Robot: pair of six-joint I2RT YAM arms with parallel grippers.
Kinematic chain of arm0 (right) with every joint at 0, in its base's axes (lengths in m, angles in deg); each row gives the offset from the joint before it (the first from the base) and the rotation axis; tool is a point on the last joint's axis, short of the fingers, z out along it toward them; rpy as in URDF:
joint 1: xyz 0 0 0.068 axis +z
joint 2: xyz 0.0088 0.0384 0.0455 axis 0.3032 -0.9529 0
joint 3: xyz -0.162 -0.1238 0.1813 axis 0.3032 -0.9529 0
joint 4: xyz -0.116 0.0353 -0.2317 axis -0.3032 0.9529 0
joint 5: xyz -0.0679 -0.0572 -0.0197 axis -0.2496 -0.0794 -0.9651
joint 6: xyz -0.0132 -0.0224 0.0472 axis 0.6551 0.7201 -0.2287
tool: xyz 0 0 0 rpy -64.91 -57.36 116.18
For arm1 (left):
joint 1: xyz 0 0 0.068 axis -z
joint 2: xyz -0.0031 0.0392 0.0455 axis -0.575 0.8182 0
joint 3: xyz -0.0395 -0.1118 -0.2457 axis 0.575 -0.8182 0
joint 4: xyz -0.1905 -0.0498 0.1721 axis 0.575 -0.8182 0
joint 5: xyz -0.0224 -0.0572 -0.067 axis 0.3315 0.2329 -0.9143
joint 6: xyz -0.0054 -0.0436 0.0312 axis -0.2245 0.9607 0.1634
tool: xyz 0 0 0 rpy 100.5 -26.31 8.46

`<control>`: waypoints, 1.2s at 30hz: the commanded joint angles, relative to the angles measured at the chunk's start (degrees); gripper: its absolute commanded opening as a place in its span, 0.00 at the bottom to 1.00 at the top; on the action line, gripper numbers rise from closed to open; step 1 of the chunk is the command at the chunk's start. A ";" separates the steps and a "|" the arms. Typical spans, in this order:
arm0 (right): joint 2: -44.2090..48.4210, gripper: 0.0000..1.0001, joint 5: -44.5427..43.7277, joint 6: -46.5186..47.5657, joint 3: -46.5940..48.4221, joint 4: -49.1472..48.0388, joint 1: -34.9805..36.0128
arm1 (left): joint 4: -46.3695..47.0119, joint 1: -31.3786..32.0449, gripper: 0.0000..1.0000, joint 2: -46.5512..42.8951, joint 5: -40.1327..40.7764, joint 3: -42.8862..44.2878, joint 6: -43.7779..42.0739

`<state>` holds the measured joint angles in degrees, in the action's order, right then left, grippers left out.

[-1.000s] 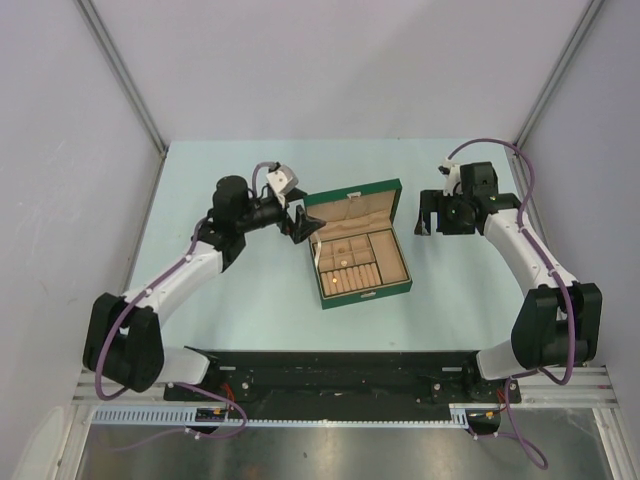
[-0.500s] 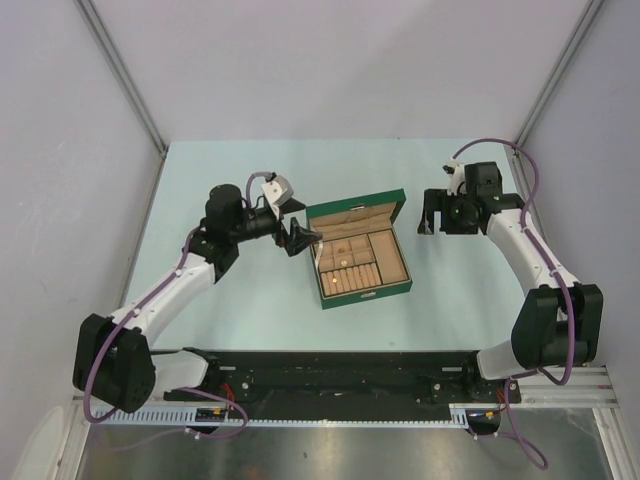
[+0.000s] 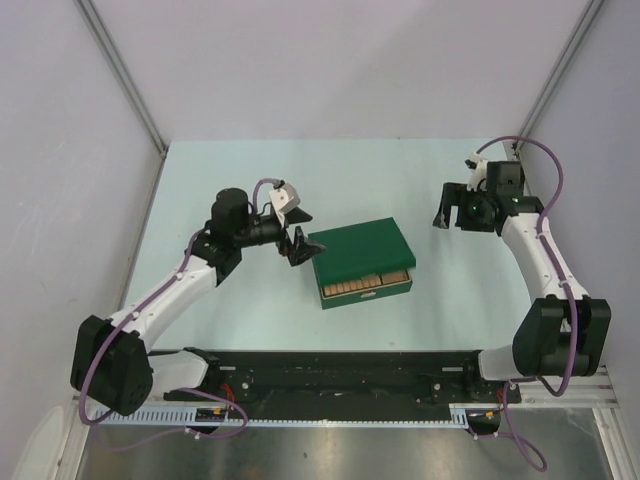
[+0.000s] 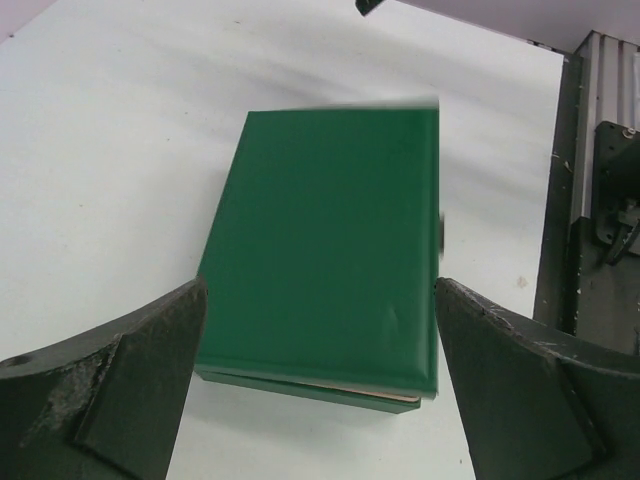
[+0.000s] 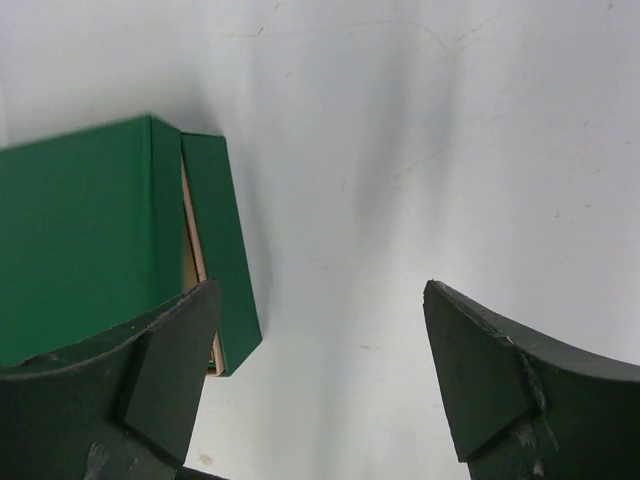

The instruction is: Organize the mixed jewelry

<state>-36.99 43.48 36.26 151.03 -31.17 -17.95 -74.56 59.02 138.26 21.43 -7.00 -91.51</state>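
The green box (image 3: 360, 250) lies mid-table with its lid down almost flat, and a strip of tan lining shows at its front edge (image 3: 366, 283). None of the mixed jewelry is visible in any view. My left gripper (image 3: 299, 232) hovers open just left of the box. In the left wrist view the box (image 4: 330, 240) fills the gap between the left gripper (image 4: 320, 288) fingers, without touching them. My right gripper (image 3: 452, 208) is open well to the right of the box. In the right wrist view the right gripper (image 5: 321, 290) frames bare table, with the box (image 5: 90, 235) at left.
The pale blue table (image 3: 250, 170) is walled on the left, right and back. The black base rail (image 3: 340, 370) runs along the near edge and also shows at the right of the left wrist view as the rail (image 4: 600, 190).
The box lid, open a second ago, has dropped to nearly shut. My left gripper stayed by the box's left edge. My right gripper drew back toward the right.
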 commanded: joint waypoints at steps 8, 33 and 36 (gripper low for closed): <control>3.71 0.87 2.04 -0.54 0.08 -1.62 -3.48 | -1.45 2.70 1.00 -0.57 2.51 0.11 -2.92; 5.74 0.88 3.36 -0.02 0.08 -0.47 -7.09 | -2.16 20.28 1.00 20.26 27.65 10.13 -10.22; 5.48 0.88 3.89 0.07 0.08 -0.30 -7.44 | -1.37 21.60 1.00 21.41 28.89 9.43 -10.48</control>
<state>-32.81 46.02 36.18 151.01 -31.56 -24.79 -78.06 79.00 159.09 47.57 0.65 -100.49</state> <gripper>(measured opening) 0.874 0.996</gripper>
